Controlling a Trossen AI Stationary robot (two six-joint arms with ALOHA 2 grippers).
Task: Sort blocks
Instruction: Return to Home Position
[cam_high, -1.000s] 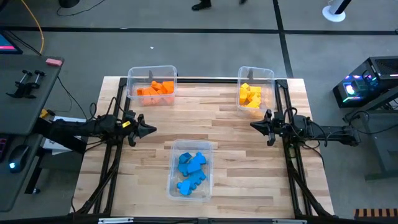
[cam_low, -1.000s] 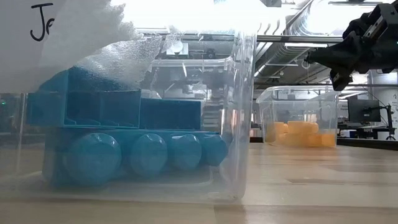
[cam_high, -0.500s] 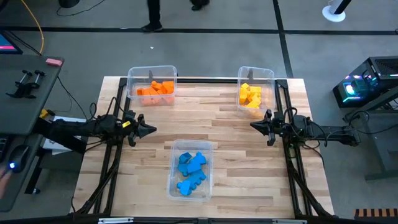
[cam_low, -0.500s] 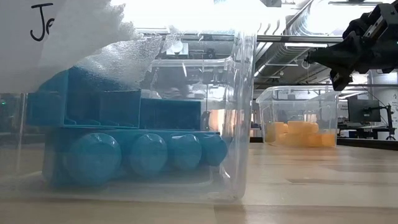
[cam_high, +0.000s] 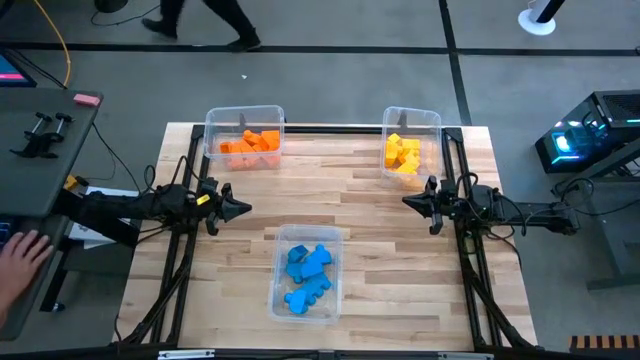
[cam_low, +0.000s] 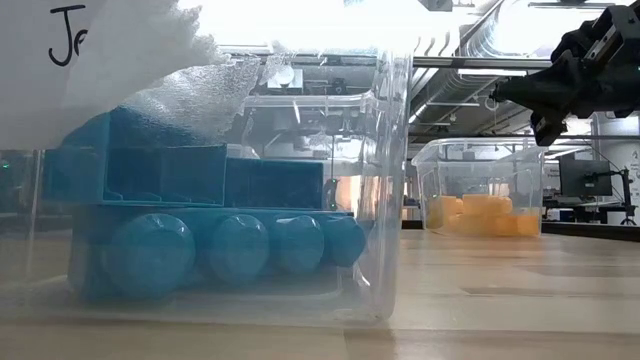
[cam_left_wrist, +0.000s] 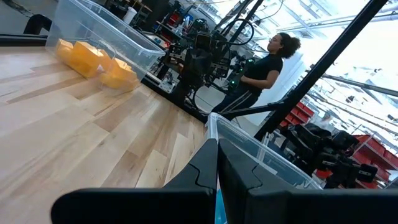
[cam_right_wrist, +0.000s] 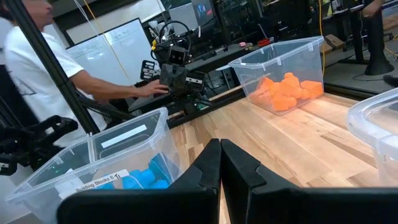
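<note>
Blue blocks (cam_high: 306, 272) apart from left end effector (cam_high: 244, 209)

Pale wooden table top (cam_high: 370, 215) bare across its middle, giving open passage between the left gripper (cam_high: 243, 208) and right gripper (cam_high: 405, 203), which hang at opposite side edges, fingers pressed together, tips facing inward. Obstructions noted: far-left clear rectangular plastic bin (cam_high: 213, 135) holding orange blocks (cam_high: 250, 143); far-right clear bin (cam_high: 432, 135) holding yellow blocks (cam_high: 402, 152); front-centre clear bin (cam_high: 305, 235) holding blue blocks (cam_high: 307, 268). Bare wood runs between the far bins and on both sides of the front one.
</note>
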